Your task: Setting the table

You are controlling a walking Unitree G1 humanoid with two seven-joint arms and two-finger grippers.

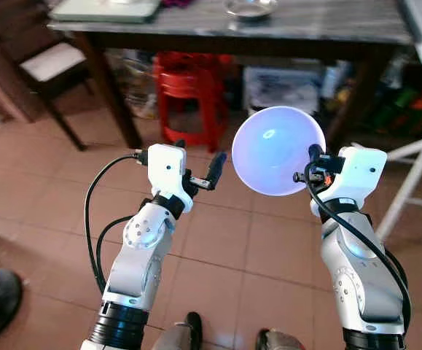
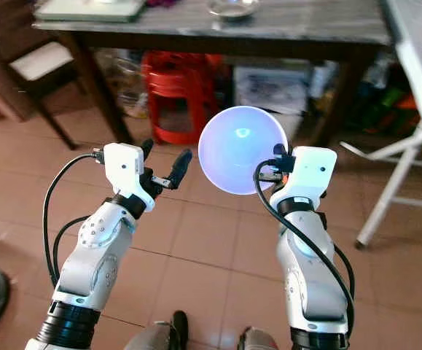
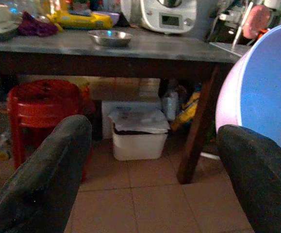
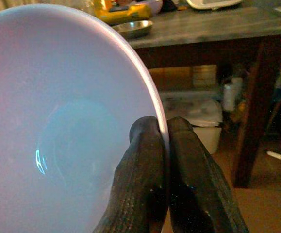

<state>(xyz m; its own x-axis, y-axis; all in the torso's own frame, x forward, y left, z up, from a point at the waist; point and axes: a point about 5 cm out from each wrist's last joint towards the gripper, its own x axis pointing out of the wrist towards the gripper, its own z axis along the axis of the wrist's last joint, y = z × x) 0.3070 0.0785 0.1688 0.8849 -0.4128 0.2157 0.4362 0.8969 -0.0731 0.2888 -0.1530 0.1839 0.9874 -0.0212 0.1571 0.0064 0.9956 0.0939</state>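
My right gripper (image 4: pixel 163 141) is shut on the rim of a pale lilac-blue bowl (image 1: pixel 278 151), held on edge at chest height over the tiled floor, its hollow facing me. The bowl (image 4: pixel 67 121) takes up most of the right wrist view, and its edge (image 3: pixel 261 92) appears in the left wrist view. My left gripper (image 1: pixel 200 164) is open and holds nothing, a little to the left of the bowl and apart from it. Ahead stands a dark table with a grey top (image 1: pixel 320 25); a small metal dish (image 1: pixel 250 7) sits on it.
Red plastic stools (image 1: pixel 192 91) and white bins (image 3: pixel 138 136) stand under the table. A wooden chair (image 1: pixel 47 65) is at the left, a white folding frame (image 1: pixel 415 175) at the right. A kitchen machine (image 3: pixel 167 14) and yellow packets (image 3: pixel 77 19) lie on the tabletop.
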